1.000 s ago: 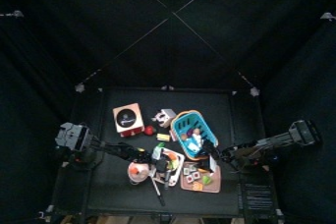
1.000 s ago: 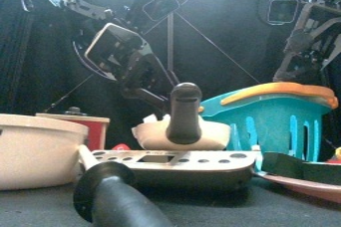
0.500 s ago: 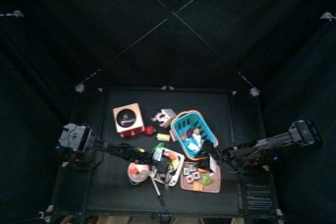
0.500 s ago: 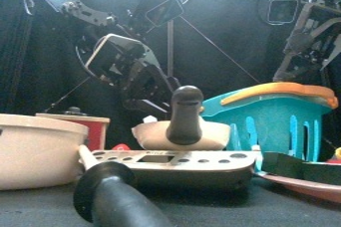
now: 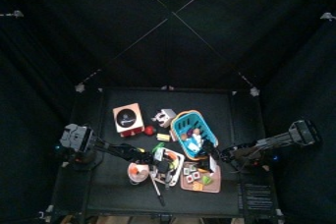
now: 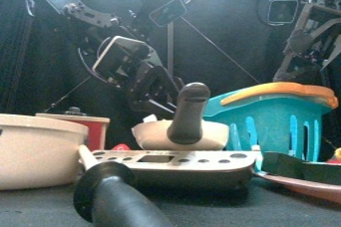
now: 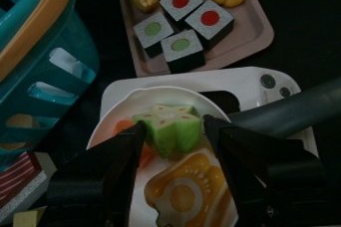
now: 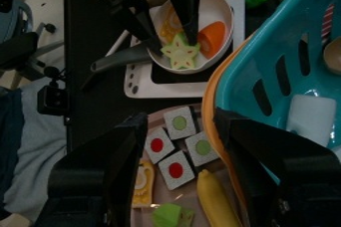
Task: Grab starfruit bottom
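— Where is the green star-shaped starfruit piece (image 7: 173, 128)?

— It lies in the white round bowl (image 7: 273, 105), beside an orange slice, and the left gripper (image 7: 177, 161) hangs just above it with jaws spread wide on both sides.

— So which step is this?

— Probably the approach. The gripper must next go lower and close on the fruit. The right gripper (image 8: 184, 136) rests apart, also spread.
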{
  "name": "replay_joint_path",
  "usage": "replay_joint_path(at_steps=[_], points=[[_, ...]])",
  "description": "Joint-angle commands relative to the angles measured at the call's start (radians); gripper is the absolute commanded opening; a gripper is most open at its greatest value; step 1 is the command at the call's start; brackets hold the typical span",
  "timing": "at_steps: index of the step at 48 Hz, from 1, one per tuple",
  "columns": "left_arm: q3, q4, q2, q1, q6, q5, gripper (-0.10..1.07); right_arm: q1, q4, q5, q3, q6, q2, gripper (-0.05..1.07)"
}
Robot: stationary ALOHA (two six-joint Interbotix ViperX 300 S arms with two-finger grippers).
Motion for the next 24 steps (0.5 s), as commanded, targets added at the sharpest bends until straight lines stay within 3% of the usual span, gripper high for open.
replay_joint_path(at_steps=[1, 24], points=[[-0.023, 0.003, -0.009, 0.006, 0.002, -0.008, 0.87, -0.002, 0.002, -0.006, -0.009, 0.0, -0.002, 0.9], [-0.017, 0.018, -0.006, 0.008, 0.005, -0.005, 0.82, -0.002, 0.002, -0.031, -0.011, -0.002, 0.018, 0.9]])
